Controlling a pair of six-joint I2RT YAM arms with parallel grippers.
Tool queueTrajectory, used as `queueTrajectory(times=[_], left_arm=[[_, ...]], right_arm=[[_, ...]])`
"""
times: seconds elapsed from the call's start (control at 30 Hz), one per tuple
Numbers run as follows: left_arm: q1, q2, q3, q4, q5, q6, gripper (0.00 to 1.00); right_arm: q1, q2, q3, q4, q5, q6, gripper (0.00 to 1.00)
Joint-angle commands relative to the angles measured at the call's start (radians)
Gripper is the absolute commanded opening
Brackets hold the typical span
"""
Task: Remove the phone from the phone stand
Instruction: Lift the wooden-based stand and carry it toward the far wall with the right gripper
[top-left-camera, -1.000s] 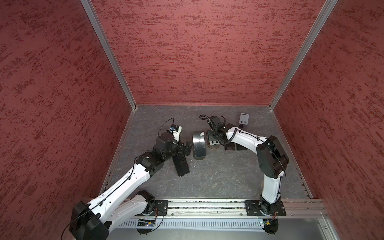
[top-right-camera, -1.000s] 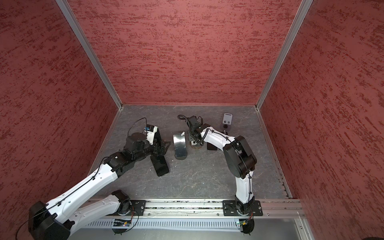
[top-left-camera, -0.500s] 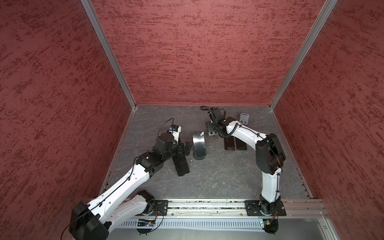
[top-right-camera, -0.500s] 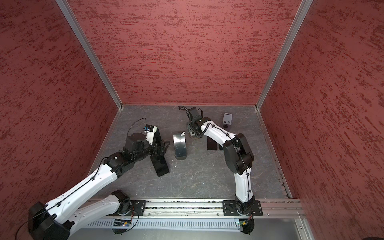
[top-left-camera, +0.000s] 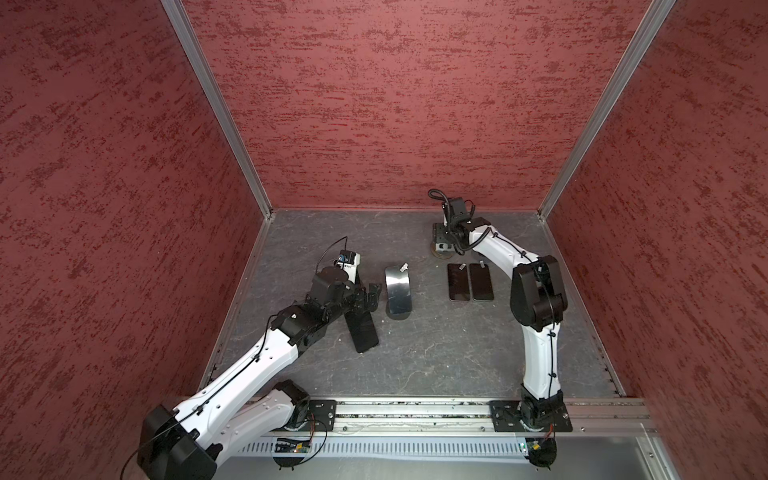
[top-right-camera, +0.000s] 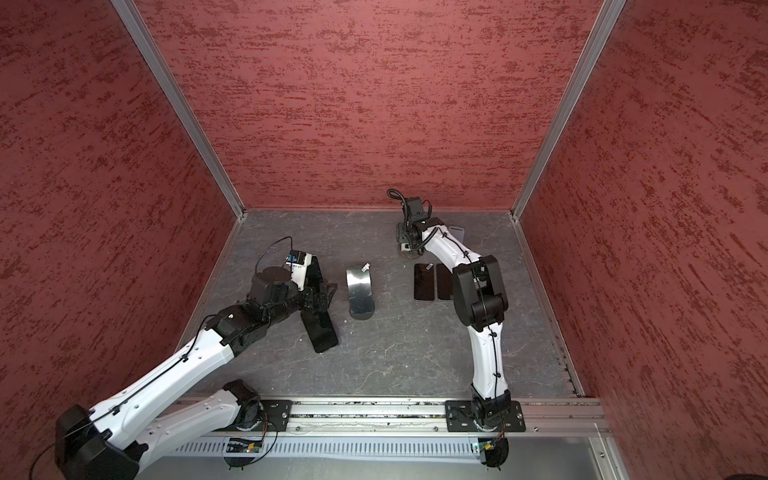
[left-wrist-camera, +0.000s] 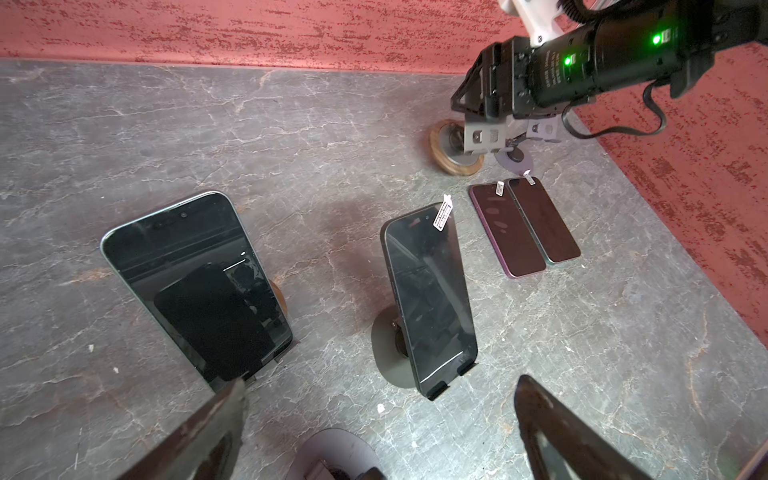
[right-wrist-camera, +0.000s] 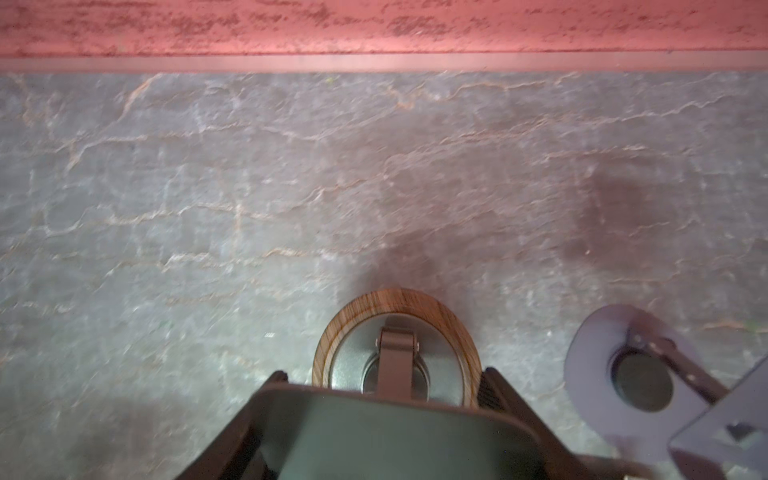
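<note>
Left gripper (left-wrist-camera: 380, 382): jaws stood wide, empty, just beside phone (left-wrist-camera: 428, 299), which leaned on phone stand (left-wrist-camera: 384, 345). Best handling, as judged: pinch long edges, lift clear of bottom lip before pulling away; light stand likely to tip. Far: right gripper (top-left-camera: 443, 243) clamped plate of wood-rimmed stand (right-wrist-camera: 399, 297).

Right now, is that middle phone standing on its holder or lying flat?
Standing, tilted back: the middle phone leans on its stand, its lower edge caught in the stand's two hooks.

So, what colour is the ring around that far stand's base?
Wood-grain brown ring, best in the right wrist view.
</note>
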Motion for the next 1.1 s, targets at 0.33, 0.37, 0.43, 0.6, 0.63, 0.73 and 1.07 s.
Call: queueTrajectory(times=[0.33, 0.37, 0.43, 0.6, 0.63, 0.73, 1.07], left_arm=[[-0.011, 0.069, 0.067, -0.034, -0.021, 0.043, 0.99], [-0.011, 0.074, 0.073, -0.038, -0.021, 0.045, 0.99], [-0.013, 0.085, 0.083, -0.048, -0.027, 0.048, 0.99], [-0.014, 0.101, 0.098, -0.056, -0.036, 0.057, 0.99], [-0.016, 0.103, 0.1, -0.057, -0.036, 0.057, 1.0], [-0.016, 0.107, 0.108, -0.059, -0.039, 0.063, 0.99], [-0.019, 0.108, 0.099, -0.051, -0.045, 0.066, 0.99]], right_arm=[[-0.049, 0.125, 0.155, -0.026, -0.025, -0.03, 0.59], [-0.05, 0.131, 0.159, -0.027, -0.03, -0.029, 0.6], [-0.055, 0.146, 0.166, -0.027, -0.035, -0.029, 0.61], [-0.059, 0.172, 0.191, -0.044, -0.04, -0.027, 0.65], [-0.059, 0.174, 0.195, -0.045, -0.041, -0.027, 0.65], [-0.06, 0.174, 0.203, -0.047, -0.039, -0.023, 0.7], [-0.059, 0.143, 0.218, -0.072, -0.046, -0.028, 0.85]])
